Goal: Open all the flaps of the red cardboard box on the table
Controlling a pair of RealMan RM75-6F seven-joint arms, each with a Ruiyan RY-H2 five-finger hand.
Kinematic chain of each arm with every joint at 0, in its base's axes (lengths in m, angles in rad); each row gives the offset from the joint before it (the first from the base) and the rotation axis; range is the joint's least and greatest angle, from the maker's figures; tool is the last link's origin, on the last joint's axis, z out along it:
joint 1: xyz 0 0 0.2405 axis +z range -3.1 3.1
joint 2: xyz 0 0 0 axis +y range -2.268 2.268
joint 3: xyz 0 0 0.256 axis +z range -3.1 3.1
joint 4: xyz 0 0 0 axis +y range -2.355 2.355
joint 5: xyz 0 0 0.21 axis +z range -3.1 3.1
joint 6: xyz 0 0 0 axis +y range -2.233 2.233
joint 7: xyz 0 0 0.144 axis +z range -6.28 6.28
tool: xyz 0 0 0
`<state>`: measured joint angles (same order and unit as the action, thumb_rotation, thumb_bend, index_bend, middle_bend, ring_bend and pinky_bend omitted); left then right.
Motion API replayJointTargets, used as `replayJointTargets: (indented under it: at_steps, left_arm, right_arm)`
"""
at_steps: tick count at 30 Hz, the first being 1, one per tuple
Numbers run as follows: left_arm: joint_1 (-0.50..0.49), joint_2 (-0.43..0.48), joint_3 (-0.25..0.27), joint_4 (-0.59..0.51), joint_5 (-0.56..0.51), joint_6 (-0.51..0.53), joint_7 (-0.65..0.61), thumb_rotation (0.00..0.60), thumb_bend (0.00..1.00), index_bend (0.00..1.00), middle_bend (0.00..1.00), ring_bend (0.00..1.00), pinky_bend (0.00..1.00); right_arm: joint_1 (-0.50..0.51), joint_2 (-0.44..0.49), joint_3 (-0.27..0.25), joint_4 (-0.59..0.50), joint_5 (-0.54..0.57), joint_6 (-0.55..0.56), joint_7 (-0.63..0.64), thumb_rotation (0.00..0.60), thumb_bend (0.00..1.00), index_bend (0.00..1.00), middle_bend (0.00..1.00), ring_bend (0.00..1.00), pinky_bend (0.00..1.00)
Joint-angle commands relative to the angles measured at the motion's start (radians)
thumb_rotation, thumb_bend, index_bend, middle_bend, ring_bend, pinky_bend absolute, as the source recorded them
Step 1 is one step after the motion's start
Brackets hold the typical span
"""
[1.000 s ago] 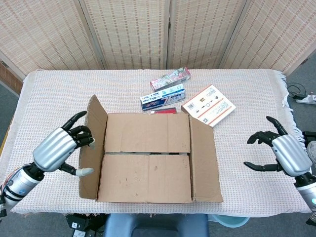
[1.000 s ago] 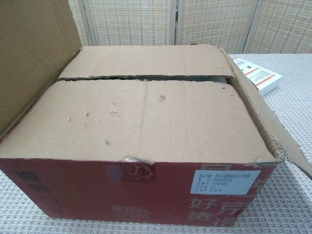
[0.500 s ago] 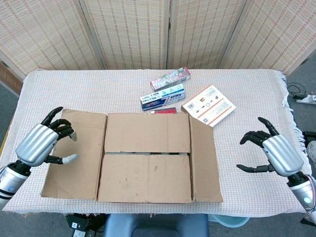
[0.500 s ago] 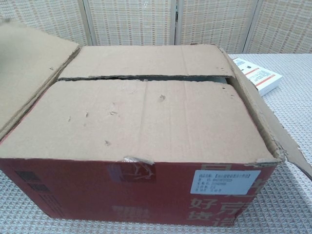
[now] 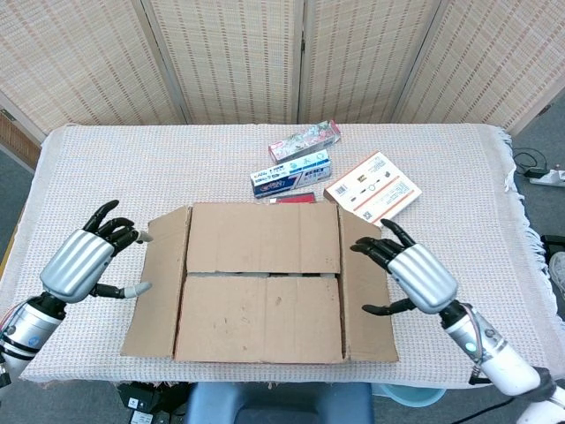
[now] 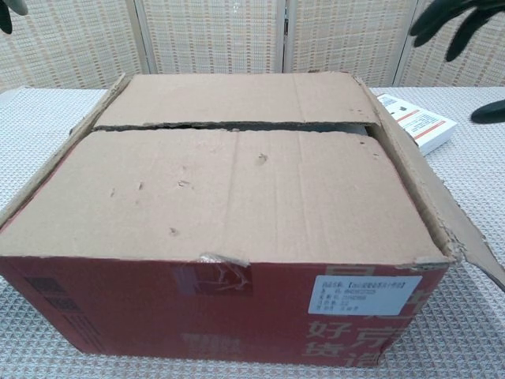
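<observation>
Right robot hand (image 5: 413,276) has swung in from the desk's right edge and now hovers over the right side flap (image 5: 364,287), fingers spread, holding nothing. Left side flap (image 5: 157,284) has fallen outward to a shallow slope against the box's left edge. Left robot hand (image 5: 86,263) sits just left of it, released, fingers apart, possibly brushing the flap's far corner; contact unclear.

Red cardboard box (image 6: 237,308) sits at the near-centre of the white cloth-covered desk (image 5: 459,168), near side at the desk's near edge. Brown flaps on top, red walls with a white label and torn tape on the near face. Two long flaps still shut: far flap (image 5: 263,237) and near flap (image 5: 260,318), meeting at a ragged seam with a thin dark gap. Near flap is dented and pitted. Right side flap droops outward, torn at its near corner.

Next step, my read: get the fingertips into the seam gap and hook one long flap's edge. Lift along the hinge line, not across, so the soft board doesn't crease. Left side flap will likely spring back; fold it past flat.

Far side: printed white flat carton (image 5: 372,188), blue-white small box (image 5: 290,172), patterned pink small box (image 5: 305,140). Not clear of the flaps' swing.
</observation>
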<state>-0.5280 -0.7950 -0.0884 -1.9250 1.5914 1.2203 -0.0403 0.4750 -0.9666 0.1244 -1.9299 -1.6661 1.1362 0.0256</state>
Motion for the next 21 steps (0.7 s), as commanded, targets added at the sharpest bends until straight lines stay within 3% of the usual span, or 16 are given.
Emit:
replayJointTargets:
  at_steps: [1, 10, 13, 21]
  left_arm:
    - [0.002, -0.003, 0.003, -0.002, 0.011, -0.005, 0.01, 0.11, 0.17, 0.33, 0.41, 0.26, 0.0]
    - [0.012, -0.006, 0.004, -0.003, 0.03, -0.004, 0.009, 0.119, 0.17, 0.33, 0.41, 0.26, 0.0]
    - [0.014, -0.008, 0.003, 0.003, 0.029, -0.008, 0.003, 0.12, 0.17, 0.33, 0.41, 0.26, 0.0]
    - [0.013, -0.018, -0.001, 0.018, 0.027, -0.02, -0.006, 0.119, 0.17, 0.33, 0.41, 0.26, 0.0]
  right_arm:
    - [0.066, -0.086, 0.04, -0.006, 0.064, -0.066, -0.071, 0.426, 0.02, 0.13, 0.19, 0.27, 0.04]
    - [0.166, -0.242, 0.098, 0.036, 0.212, -0.138, -0.214, 0.432, 0.02, 0.09, 0.16, 0.25, 0.04]
    - [0.2, -0.295, 0.112, 0.07, 0.248, -0.149, -0.274, 0.463, 0.02, 0.09, 0.16, 0.25, 0.04]
    - [0.255, -0.372, 0.123, 0.136, 0.31, -0.169, -0.337, 0.476, 0.03, 0.09, 0.16, 0.25, 0.04]
